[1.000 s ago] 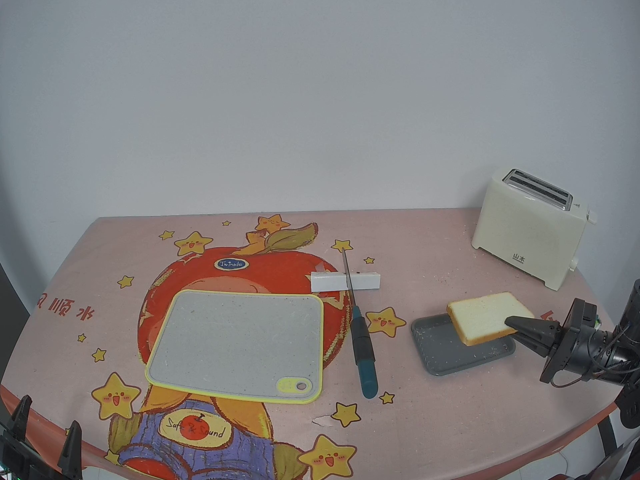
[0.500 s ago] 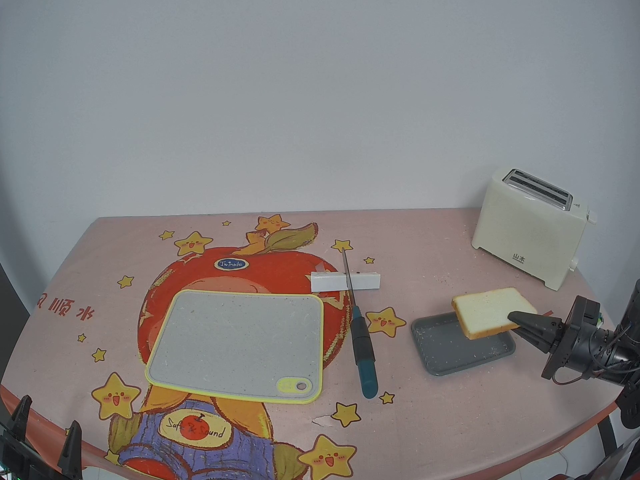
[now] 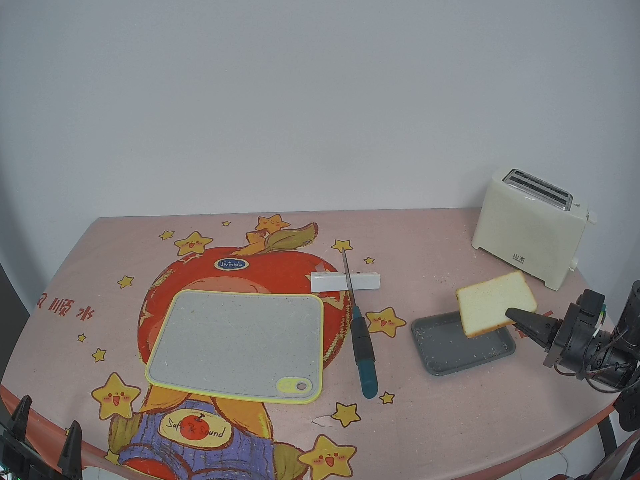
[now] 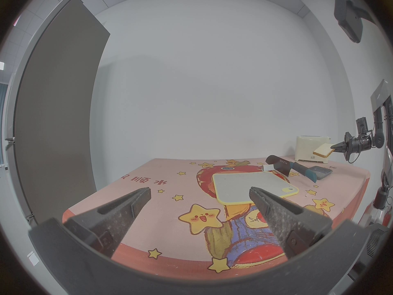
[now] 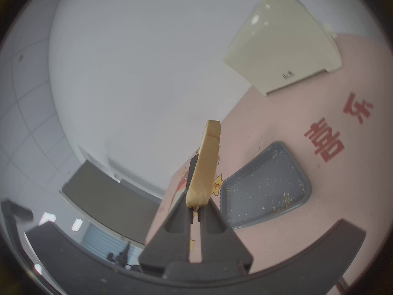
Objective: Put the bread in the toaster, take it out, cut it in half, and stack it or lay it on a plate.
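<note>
While my right gripper (image 3: pixel 513 315) pinches the bread (image 3: pixel 497 303) clear of the tray (image 3: pixel 443 355), loading is in hand; next, align it with a toaster (image 3: pixel 530 231) slot.

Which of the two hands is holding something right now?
The right hand, shut on one edge of the bread slice and holding it up in the air near the grey tray. The left hand is open and empty.
</note>
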### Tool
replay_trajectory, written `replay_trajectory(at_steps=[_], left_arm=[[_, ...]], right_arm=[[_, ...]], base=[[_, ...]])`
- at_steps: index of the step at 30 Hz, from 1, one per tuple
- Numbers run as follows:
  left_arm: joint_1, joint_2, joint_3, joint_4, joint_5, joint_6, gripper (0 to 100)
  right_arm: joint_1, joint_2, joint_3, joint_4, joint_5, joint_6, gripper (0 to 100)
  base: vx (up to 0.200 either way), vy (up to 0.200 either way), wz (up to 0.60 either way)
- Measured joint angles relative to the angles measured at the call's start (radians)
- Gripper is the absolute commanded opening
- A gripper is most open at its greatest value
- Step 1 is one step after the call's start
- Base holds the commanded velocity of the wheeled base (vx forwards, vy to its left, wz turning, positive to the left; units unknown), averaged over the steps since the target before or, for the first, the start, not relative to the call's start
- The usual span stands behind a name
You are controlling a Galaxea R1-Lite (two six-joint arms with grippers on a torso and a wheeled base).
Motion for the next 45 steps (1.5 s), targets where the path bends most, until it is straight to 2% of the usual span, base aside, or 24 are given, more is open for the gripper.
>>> replay_trajectory(at_steps=[2, 4, 9, 10, 11, 14, 15, 16, 18, 23, 34, 35, 38, 39, 45], left_arm=[[0.0, 0.0, 0.0, 0.0, 0.0, 0.0, 100], [0.0, 0.0, 0.0, 0.0, 0.0, 0.0, 100], [0.0, 0.0, 0.0, 0.0, 0.0, 0.0, 100], [0.0, 0.0, 0.0, 0.0, 0.0, 0.0, 100], [0.0, 0.0, 0.0, 0.0, 0.0, 0.0, 100], [0.0, 0.0, 0.0, 0.0, 0.0, 0.0, 100], [0.0, 0.0, 0.0, 0.0, 0.0, 0.0, 100], [0.0, 0.0, 0.0, 0.0, 0.0, 0.0, 100], [0.0, 0.0, 0.0, 0.0, 0.0, 0.0, 100], [0.0, 0.0, 0.0, 0.0, 0.0, 0.0, 100], [0.0, 0.0, 0.0, 0.0, 0.0, 0.0, 100], [0.0, 0.0, 0.0, 0.0, 0.0, 0.0, 100], [0.0, 0.0, 0.0, 0.0, 0.0, 0.0, 100], [0.0, 0.0, 0.0, 0.0, 0.0, 0.0, 100], [0.0, 0.0, 0.0, 0.0, 0.0, 0.0, 100]], right_arm=[[0.008, 0.001, 0.0, 0.003, -0.005, -0.064, 0], [0.013, 0.002, 0.0, 0.005, -0.014, -0.168, 0], [0.019, 0.004, 0.0, 0.008, -0.051, -0.359, 0], [0.02, 0.004, 0.0, 0.008, -0.055, -0.378, 0], [0.023, 0.005, 0.0, 0.006, -0.068, -0.442, 0], [0.028, 0.006, 0.0, 0.005, -0.086, -0.569, 0], [0.029, 0.007, 0.0, 0.006, -0.088, -0.598, 0], [0.03, 0.008, 0.0, 0.006, -0.092, -0.652, 0], [0.031, 0.009, 0.0, 0.007, -0.094, -0.697, 0], [0.031, 0.008, -0.003, -0.009, -0.096, -0.753, 0], [0.036, 0.011, -0.126, 0.017, -0.097, -0.794, 0], [0.04, 0.017, -0.138, 0.02, -0.096, -0.827, 0], [0.046, 0.021, -0.144, 0.021, -0.091, -0.86, 0], [0.049, 0.023, -0.148, 0.021, -0.077, -0.876, 0], [0.056, 0.003, -0.187, 0.036, -0.066, -0.883, 0]], base=[[0.0, 0.0, 0.0], [0.0, 0.0, 0.0], [0.0, 0.0, 0.0], [0.0, 0.0, 0.0], [0.0, 0.0, 0.0], [0.0, 0.0, 0.0], [0.0, 0.0, 0.0], [0.0, 0.0, 0.0], [0.0, 0.0, 0.0], [0.0, 0.0, 0.0], [0.0, 0.0, 0.0], [0.0, 0.0, 0.0], [0.0, 0.0, 0.0], [0.0, 0.0, 0.0], [0.0, 0.0, 0.0]])
